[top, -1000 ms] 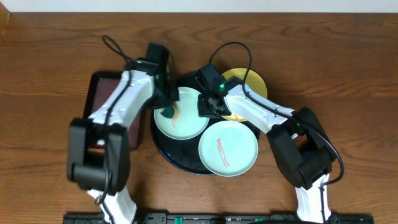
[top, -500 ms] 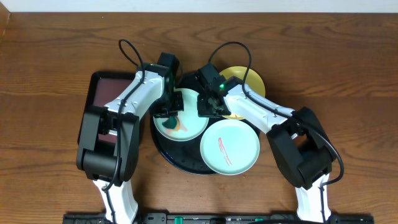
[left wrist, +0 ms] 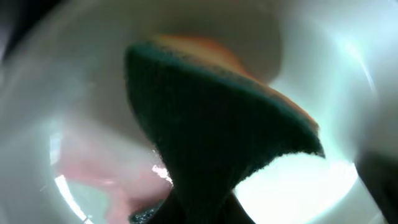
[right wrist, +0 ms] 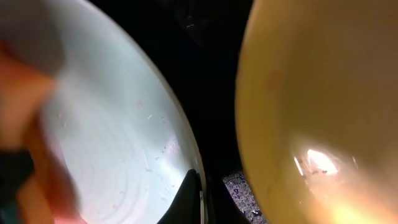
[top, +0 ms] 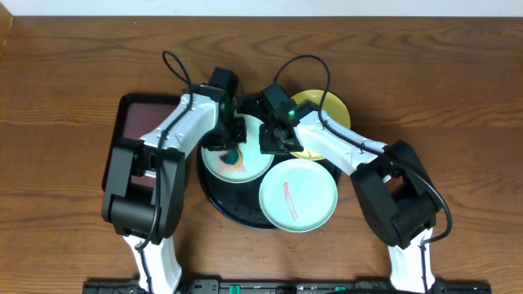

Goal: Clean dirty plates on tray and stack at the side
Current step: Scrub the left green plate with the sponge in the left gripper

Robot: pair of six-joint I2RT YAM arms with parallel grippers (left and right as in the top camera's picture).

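On the black tray (top: 214, 189) lie two mint-green plates and a pale yellow plate (top: 331, 106). My left gripper (top: 234, 153) is shut on a dark green sponge (left wrist: 217, 130) and presses it on the left mint plate (top: 253, 167), which carries an orange-red smear (left wrist: 99, 177). My right gripper (top: 270, 140) is shut on that plate's right rim (right wrist: 186, 155). The yellow plate shows beside it in the right wrist view (right wrist: 323, 99). The front mint plate (top: 298, 194) has a thin red streak and lies free.
A dark maroon rectangular tray (top: 131, 122) sits left of the black tray, partly under my left arm. The brown wooden table (top: 458, 98) surrounds everything.
My left gripper with the sponge has moved right and toward the middle of the left mint plate. The right gripper has stayed on the plate's rim.
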